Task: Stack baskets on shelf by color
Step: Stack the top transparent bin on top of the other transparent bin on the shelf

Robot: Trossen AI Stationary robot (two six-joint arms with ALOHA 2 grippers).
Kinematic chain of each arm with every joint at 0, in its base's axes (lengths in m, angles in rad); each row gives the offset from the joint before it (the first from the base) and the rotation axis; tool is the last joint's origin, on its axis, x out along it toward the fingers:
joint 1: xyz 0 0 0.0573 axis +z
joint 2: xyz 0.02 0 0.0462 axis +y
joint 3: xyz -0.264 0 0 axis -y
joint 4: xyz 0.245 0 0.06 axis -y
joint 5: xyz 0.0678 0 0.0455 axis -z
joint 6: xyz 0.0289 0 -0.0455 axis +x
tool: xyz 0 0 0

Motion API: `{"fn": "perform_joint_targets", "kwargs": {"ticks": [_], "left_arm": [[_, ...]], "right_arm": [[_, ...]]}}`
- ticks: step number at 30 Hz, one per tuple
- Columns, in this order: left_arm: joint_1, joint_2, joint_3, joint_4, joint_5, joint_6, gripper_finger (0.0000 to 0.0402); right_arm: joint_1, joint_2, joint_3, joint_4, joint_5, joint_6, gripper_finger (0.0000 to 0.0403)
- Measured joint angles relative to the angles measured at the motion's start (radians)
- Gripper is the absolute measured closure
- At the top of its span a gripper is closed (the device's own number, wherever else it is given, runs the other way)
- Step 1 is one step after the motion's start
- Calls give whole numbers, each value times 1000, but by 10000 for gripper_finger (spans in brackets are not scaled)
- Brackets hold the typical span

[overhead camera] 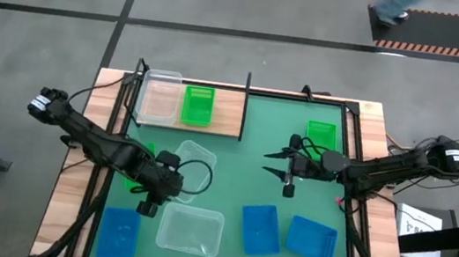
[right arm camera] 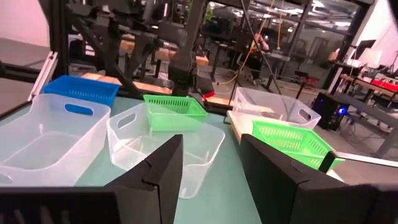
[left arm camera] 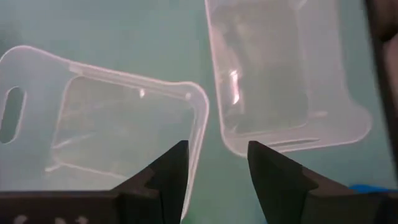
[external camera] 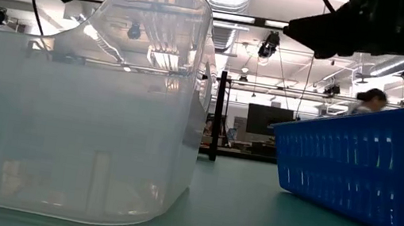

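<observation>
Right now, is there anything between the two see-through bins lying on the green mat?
No. In the left wrist view only bare green mat separates the two clear baskets, and the left gripper, fingers open, hangs over that gap.

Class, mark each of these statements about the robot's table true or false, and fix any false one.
1. The shelf holds a clear basket and a green basket. True.
2. Three blue baskets sit on the shelf. False: all three lie on the mat.
3. The left gripper is open above a clear basket's rim. True.
4. The right gripper is carrying a green basket. False: it is open and empty.
</observation>
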Motion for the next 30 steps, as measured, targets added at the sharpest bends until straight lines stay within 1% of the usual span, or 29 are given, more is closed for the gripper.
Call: {"fn": "perform_joint_targets", "kwargs": {"ticks": [3, 9, 16, 26, 30], "left_arm": [[-2, 35, 7, -22, -20, 30, 251], [-2, 100, -30, -51, -20, 131, 251], [-2, 123, -52, -60, -20, 137, 252], [-1, 164, -52, -55, -20, 137, 297], [-1, 179, -52, -52, -20, 137, 309]], "right_arm": [[12, 16, 0, -2, 0, 4, 250], [14, 28, 0, -3, 1, 6, 252], [14, 25, 0, -2, 1, 3, 250], [14, 25, 0, -2, 1, -3, 253], [14, 25, 0, -2, 1, -3, 254]]}}
